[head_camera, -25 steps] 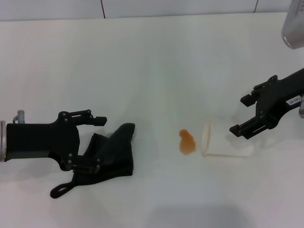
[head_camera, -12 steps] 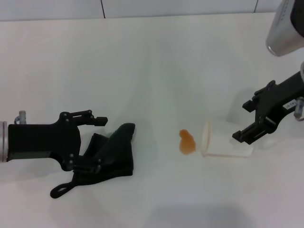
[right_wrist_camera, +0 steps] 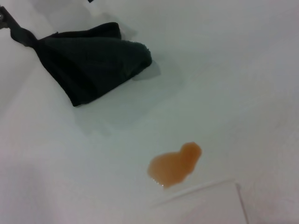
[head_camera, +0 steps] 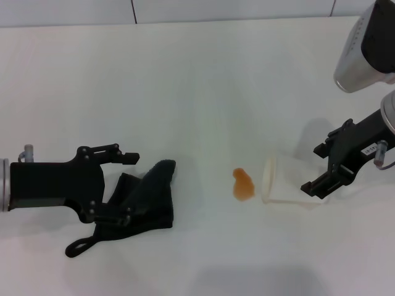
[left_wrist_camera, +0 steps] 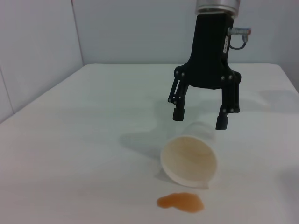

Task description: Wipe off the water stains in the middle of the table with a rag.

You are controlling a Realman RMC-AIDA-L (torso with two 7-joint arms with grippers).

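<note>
The left gripper (head_camera: 120, 185) hangs above the table (head_camera: 185, 74), its fingers spread wide over the crumpled rag (head_camera: 145, 200). The stain (head_camera: 242, 184) lies well right of the rag, just beside a tipped cup (head_camera: 290, 183). Above the cup hangs the right gripper (head_camera: 325, 168), fingers apart.

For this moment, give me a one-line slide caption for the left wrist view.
Open right gripper poised above a tipped plastic cup, its mouth facing the orange spill on the white table.
</note>
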